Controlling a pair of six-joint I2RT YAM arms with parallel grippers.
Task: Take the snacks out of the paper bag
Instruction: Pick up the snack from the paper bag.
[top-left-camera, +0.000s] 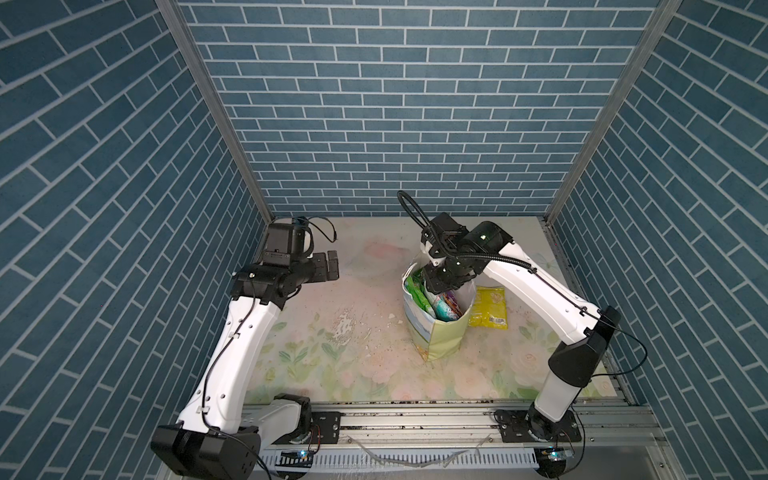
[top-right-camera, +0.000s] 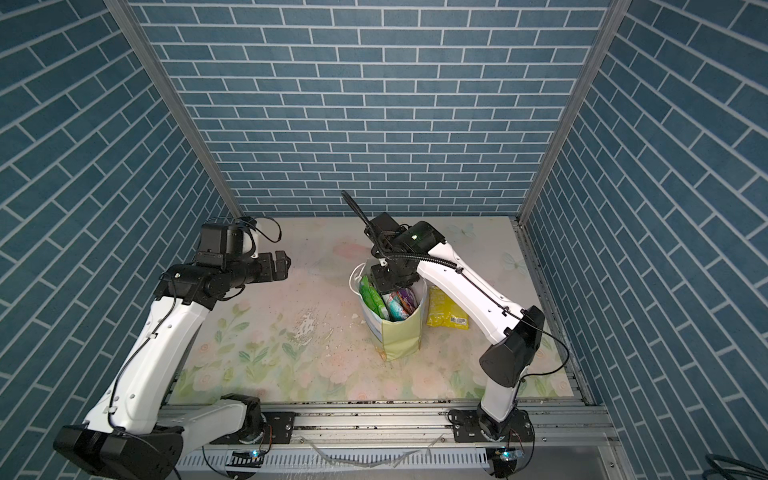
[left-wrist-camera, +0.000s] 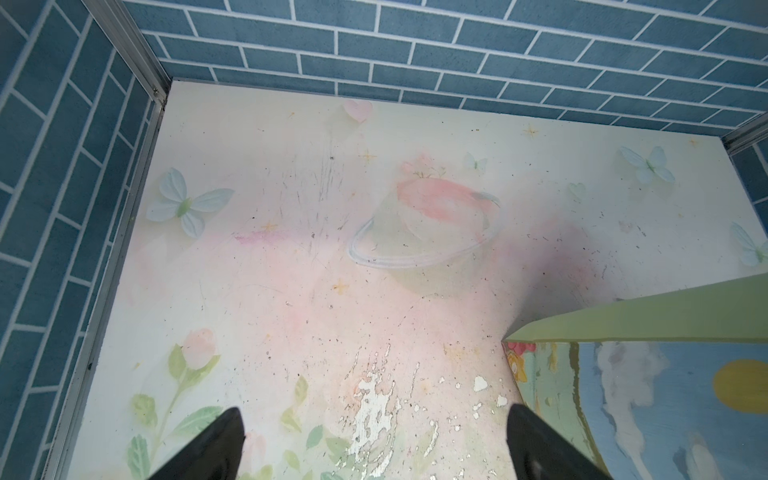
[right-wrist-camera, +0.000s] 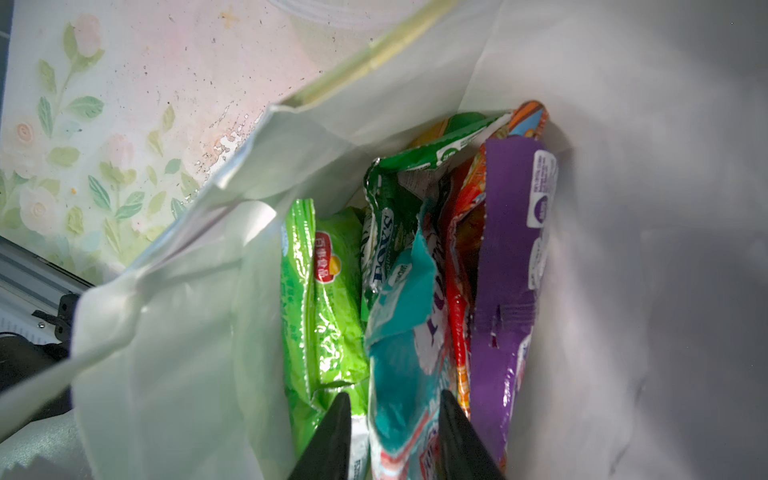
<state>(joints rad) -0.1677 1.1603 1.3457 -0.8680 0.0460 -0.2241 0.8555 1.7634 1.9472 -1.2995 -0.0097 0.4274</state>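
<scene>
The paper bag (top-left-camera: 440, 338) (top-right-camera: 401, 338) stands upright right of the table's middle, mouth open. Inside it stand several snacks: a green Lay's packet (right-wrist-camera: 328, 299), a teal-white packet (right-wrist-camera: 399, 374), a purple packet (right-wrist-camera: 507, 270), and red and orange ones behind. My right gripper (right-wrist-camera: 392, 419) reaches down into the bag's mouth (top-left-camera: 446, 286), closing on the teal-white packet's top edge. A yellow packet (top-left-camera: 489, 307) (top-right-camera: 446, 311) lies flat on the table just right of the bag. My left gripper (top-left-camera: 334, 266) (left-wrist-camera: 376, 440) hovers open and empty, well left of the bag.
The floral table mat (top-left-camera: 353, 353) has a patch of peeled white flecks (left-wrist-camera: 374, 411) left of the bag (left-wrist-camera: 665, 324). Blue brick walls (top-left-camera: 374, 124) close in the back and both sides. A metal rail (top-left-camera: 415, 419) runs along the front.
</scene>
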